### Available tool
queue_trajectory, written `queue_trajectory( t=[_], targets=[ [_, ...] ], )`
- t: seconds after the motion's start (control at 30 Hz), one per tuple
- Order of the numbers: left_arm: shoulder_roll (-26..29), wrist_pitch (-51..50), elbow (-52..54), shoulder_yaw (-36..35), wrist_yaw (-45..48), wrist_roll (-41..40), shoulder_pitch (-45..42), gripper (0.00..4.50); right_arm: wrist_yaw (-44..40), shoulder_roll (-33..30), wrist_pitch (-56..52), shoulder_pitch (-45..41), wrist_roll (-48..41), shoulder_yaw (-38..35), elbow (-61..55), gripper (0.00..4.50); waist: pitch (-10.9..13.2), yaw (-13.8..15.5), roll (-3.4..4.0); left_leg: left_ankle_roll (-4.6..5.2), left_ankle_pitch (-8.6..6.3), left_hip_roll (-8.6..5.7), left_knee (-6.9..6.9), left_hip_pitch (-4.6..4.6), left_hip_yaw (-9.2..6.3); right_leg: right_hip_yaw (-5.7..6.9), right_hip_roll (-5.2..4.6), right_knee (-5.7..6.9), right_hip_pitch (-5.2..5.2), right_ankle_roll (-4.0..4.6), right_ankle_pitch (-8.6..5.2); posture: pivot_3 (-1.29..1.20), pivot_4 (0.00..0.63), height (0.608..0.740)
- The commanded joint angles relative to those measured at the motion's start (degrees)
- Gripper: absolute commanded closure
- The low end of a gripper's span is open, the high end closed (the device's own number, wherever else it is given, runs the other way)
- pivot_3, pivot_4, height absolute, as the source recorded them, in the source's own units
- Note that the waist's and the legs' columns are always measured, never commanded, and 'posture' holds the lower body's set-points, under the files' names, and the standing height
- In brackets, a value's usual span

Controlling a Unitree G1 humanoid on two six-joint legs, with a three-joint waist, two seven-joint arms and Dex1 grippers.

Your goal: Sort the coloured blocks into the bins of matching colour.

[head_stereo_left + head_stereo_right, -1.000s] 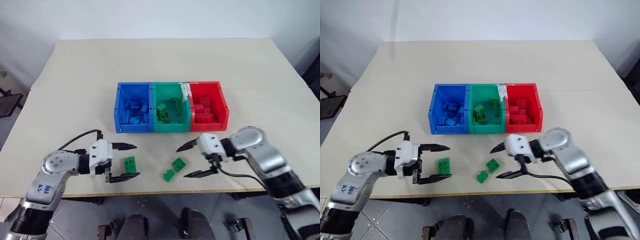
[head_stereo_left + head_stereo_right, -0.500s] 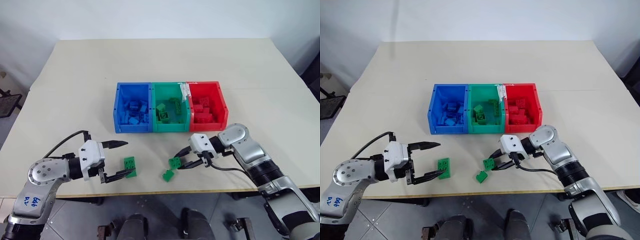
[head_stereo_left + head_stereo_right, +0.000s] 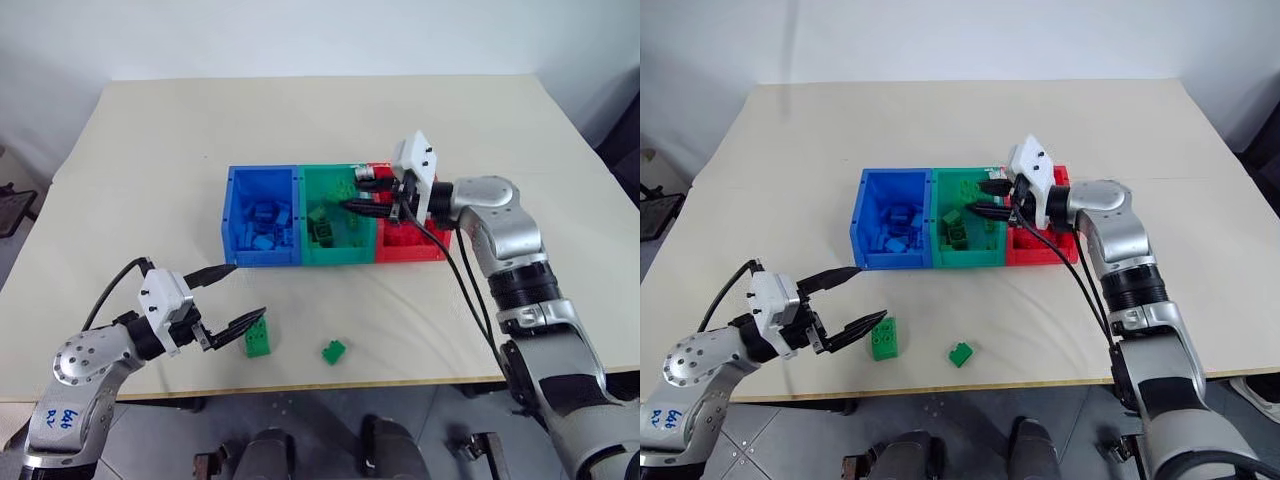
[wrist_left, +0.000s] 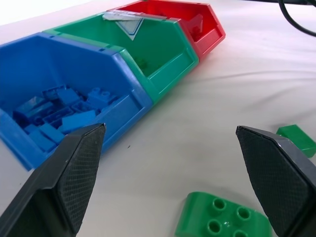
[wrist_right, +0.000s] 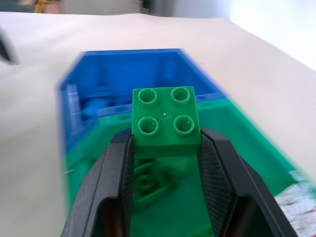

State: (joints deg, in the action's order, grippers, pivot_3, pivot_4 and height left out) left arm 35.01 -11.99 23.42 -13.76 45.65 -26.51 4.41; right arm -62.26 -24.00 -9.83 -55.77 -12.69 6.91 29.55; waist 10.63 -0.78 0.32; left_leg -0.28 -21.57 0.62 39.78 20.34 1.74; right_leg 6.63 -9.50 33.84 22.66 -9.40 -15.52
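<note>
Green bin (image 3: 340,240) with green blocks (image 3: 322,226)

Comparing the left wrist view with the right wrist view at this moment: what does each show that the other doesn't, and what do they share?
Left wrist view: the open left gripper over the table, an oblong green block between its fingers, a smaller green block beyond, and the red bin. Right wrist view: the right gripper shut on a square green block above the green bin. Both: the blue bin, the green bin and the table.
</note>
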Motion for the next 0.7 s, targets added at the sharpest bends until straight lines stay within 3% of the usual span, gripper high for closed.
queue_trajectory(
  t=[0.03, 0.07, 0.13, 0.33, 0.57, 0.7],
  targets=[
    [0.3, 1.5, -0.4, -1.7, -0.5, 0.4, 0.0, 0.0, 1.0, 0.9, 1.2, -1.6, 0.5, -1.1, 2.4, 3.06, 0.0, -0.2, 0.01, 0.01, -0.01, 0.0, 0.0, 0.01, 0.02, 0.0, 0.0, -0.02, 0.01, 0.0, 0.0, 0.0, 0.15, 0.74],
    [0.4, 1.7, -0.6, -1.6, -0.4, 0.4, -0.1, 0.0, 1.1, 1.2, 1.3, -1.9, 0.5, -1.3, 3.0, 2.5, 0.0, -0.3, 0.02, 0.01, -0.01, 0.0, -0.01, 0.01, 0.04, 0.01, 0.0, -0.02, 0.01, 0.0, 0.0, 0.0, 0.15, 0.74],
    [0.5, 1.5, -0.6, -1.5, -0.2, 0.2, 0.0, 0.0, 1.6, 1.7, 1.5, -2.4, 0.4, -2.0, 3.6, 2.04, 0.0, -0.7, 0.02, 0.01, -0.01, 0.01, -0.02, 0.01, 0.04, 0.03, 0.0, -0.01, 0.02, 0.0, 0.0, 0.0, 0.15, 0.74],
    [1.7, -0.2, -0.2, -0.5, 1.3, -0.8, -0.4, 0.0, -3.2, 0.1, 3.8, 1.0, -2.8, -3.9, -3.0, 0.04, 0.0, -0.9, 0.03, 0.0, -0.01, 0.04, -0.02, 0.0, 0.04, 0.02, 0.01, -0.01, 0.03, 0.0, 0.0, 0.0, 0.15, 0.74],
    [4.3, 2.0, -4.1, 3.5, 6.6, 1.4, -4.9, 0.0, -13.2, -7.6, -0.1, 13.4, -8.2, -4.2, -19.3, 0.04, 0.0, -0.2, 0.03, 0.02, -0.02, 0.03, 0.04, 0.01, 0.04, 0.03, 0.01, -0.03, -0.01, 0.0, 0.0, 0.0, 0.15, 0.74],
    [5.4, 4.8, -5.8, 10.6, 12.5, 4.2, -7.8, 0.0, -18.1, -15.2, 6.1, 26.0, -7.6, -5.3, -26.6, 0.04, 0.0, 0.6, 0.04, 0.02, -0.05, 0.02, 0.04, 0.0, 0.12, 0.02, 0.01, -0.08, 0.0, 0.0, 0.0, 0.0, 0.15, 0.74]
  ],
)
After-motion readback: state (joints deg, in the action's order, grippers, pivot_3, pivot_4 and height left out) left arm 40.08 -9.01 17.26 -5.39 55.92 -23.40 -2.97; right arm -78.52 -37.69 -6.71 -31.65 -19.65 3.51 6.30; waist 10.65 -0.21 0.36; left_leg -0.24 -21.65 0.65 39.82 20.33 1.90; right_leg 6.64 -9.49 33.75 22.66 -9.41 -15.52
